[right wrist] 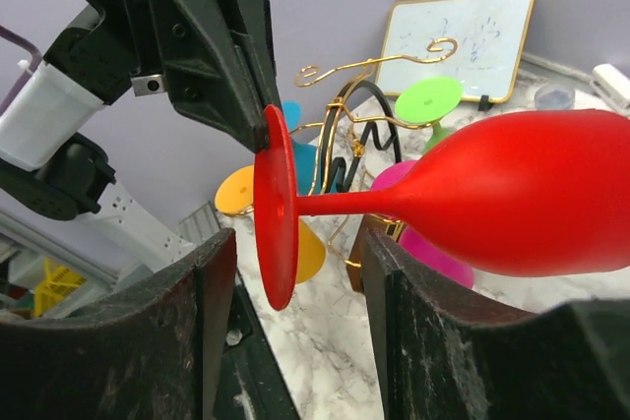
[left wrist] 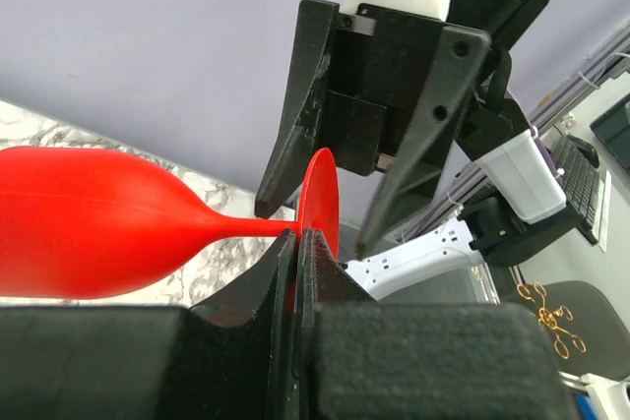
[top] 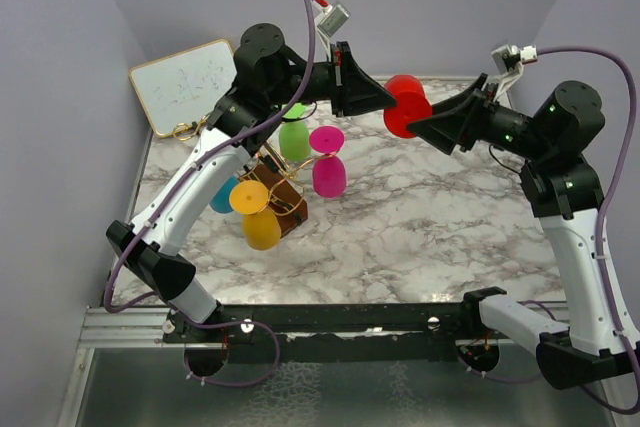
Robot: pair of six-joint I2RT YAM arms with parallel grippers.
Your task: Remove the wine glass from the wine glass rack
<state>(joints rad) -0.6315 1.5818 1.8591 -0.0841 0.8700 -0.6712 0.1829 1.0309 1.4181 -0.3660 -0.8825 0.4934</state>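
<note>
Left claw (left wrist: 297, 239) clamped on red glass (left wrist: 89, 223) foot, stem horizontal; right claw (right wrist: 300, 243) open, straddling foot

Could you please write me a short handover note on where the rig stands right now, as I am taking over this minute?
Left gripper: shut on the rim of the foot of the red wine glass, which it holds on its side in mid-air.
Right gripper: open, one finger on each side of the foot, not gripping.
Wine glass rack: on the marble table, left side, carrying the green glass, pink glass, yellow glass and blue glass.
Done: the red glass is off the rack.
Left: probably the right gripper closes on the foot, the left gripper lets go, and the glass is set down.
</note>
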